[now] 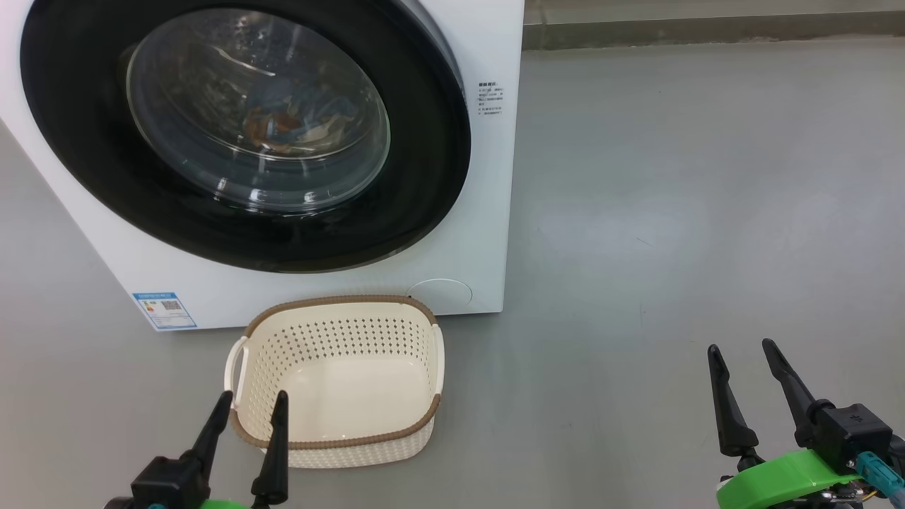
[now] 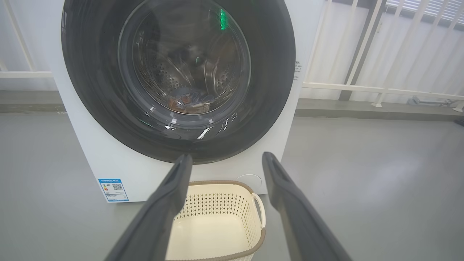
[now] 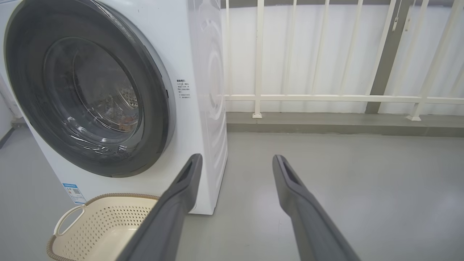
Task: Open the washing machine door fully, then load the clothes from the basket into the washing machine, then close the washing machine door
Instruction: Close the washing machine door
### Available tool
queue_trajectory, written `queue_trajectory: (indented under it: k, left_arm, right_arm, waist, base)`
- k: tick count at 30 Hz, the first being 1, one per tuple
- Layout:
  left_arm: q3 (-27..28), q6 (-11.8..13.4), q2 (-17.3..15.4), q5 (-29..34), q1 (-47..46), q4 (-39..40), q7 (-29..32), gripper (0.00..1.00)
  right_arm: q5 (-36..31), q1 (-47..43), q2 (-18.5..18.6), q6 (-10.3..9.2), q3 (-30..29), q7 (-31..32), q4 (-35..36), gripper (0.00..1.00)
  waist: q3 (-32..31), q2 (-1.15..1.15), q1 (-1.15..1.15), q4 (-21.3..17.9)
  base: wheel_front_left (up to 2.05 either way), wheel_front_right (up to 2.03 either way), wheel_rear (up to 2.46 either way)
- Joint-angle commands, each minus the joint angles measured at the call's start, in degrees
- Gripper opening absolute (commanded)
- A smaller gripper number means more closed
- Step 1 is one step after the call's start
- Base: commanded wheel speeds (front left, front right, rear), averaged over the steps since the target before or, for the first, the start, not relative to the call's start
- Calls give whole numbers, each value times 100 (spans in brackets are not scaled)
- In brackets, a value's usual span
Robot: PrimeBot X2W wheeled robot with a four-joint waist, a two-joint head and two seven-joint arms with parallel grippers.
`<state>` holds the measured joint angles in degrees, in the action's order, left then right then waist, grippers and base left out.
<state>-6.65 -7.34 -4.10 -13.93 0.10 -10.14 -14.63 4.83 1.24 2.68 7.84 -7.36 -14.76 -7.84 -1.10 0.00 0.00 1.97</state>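
The white washing machine [image 1: 488,212] stands at the upper left with its black-rimmed round door [image 1: 424,170] shut against the front. Through the glass I see the clothes [image 1: 283,127] lying inside the drum, blue and orange-brown. The cream basket [image 1: 339,438] sits on the floor before the machine with nothing in it. My left gripper [image 1: 253,403] hangs open at the basket's near left rim. My right gripper [image 1: 742,350] is open over bare floor at the lower right. The left wrist view looks at the door [image 2: 268,90] and the basket [image 2: 217,224]; the right wrist view sees the door [image 3: 152,108] from the side.
Grey floor [image 1: 672,212] stretches to the right of the machine. A white railing [image 3: 326,98] and a low grey kerb [image 3: 326,125] run behind it. A blue label sticker [image 1: 164,309] sits on the machine's lower left front.
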Motion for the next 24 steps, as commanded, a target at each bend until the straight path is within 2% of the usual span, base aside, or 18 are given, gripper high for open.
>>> queue_trajectory:
  k: [1, 24]
  left_arm:
    - [206, -14, -50, 31, -73, 93, -37, 100]
    - [106, -14, -111, -224, -72, -104, -37, 100]
  right_arm:
    - [-76, 73, 21, -35, 168, -24, 139, 100]
    - [-155, 62, 20, -35, 153, -24, 133, 100]
  waist:
    - [-4, 0, 0, 0]
    - [-29, 0, 0, 52]
  base:
    - [0, 0, 0]
    - [0, 0, 0]
